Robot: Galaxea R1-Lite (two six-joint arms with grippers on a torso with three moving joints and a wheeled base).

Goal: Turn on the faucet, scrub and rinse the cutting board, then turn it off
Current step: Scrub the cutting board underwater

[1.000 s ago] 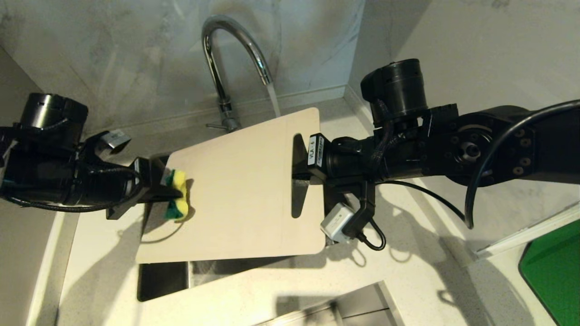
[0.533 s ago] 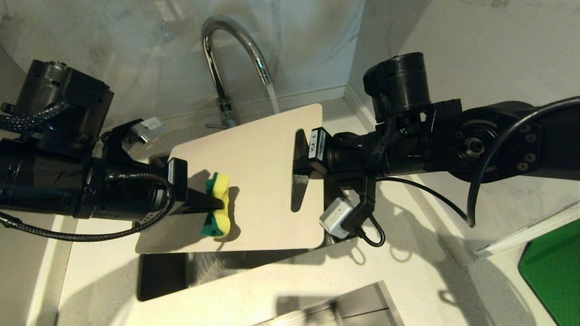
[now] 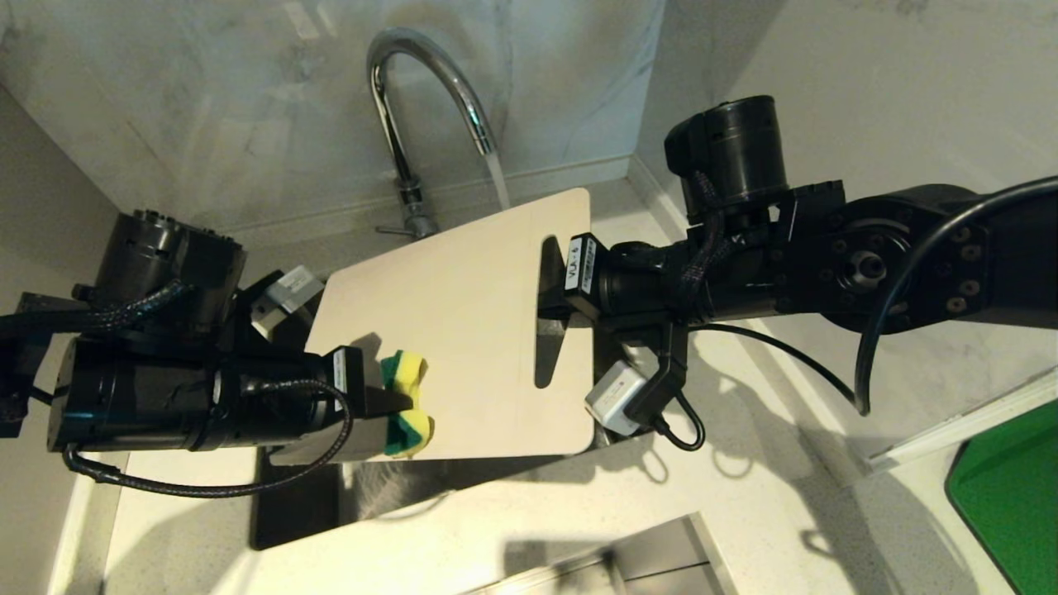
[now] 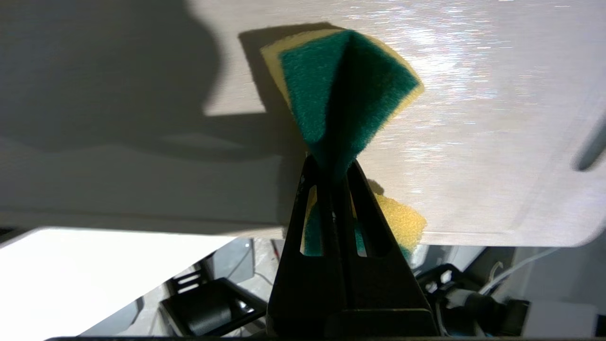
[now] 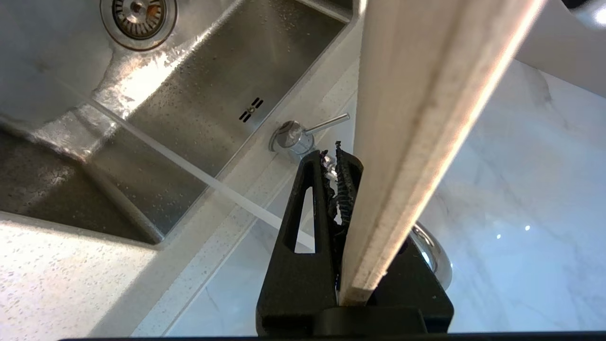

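Running from the faucet (image 3: 413, 91), water flowed; left hand (image 3: 397, 405) pinched a sponge (image 3: 407, 403) against the cutting board (image 3: 463, 330), right hand (image 3: 552, 306) clamping its edge; rinsing and shutoff remained.

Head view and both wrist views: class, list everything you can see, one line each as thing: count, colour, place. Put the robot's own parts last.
Chrome gooseneck faucet: one, shiny silver, behind the sink, water running.
Cream rectangular cutting board: one, beige, held over the sink.
Yellow-and-green sponge: one, pressed on the board's near left corner.
Stainless steel sink: one, grey, below the board.
Green flat object: one, bright green, far right.
Left gripper: black, shut on the sponge.
Right gripper: black, shut on the board's slotted end.
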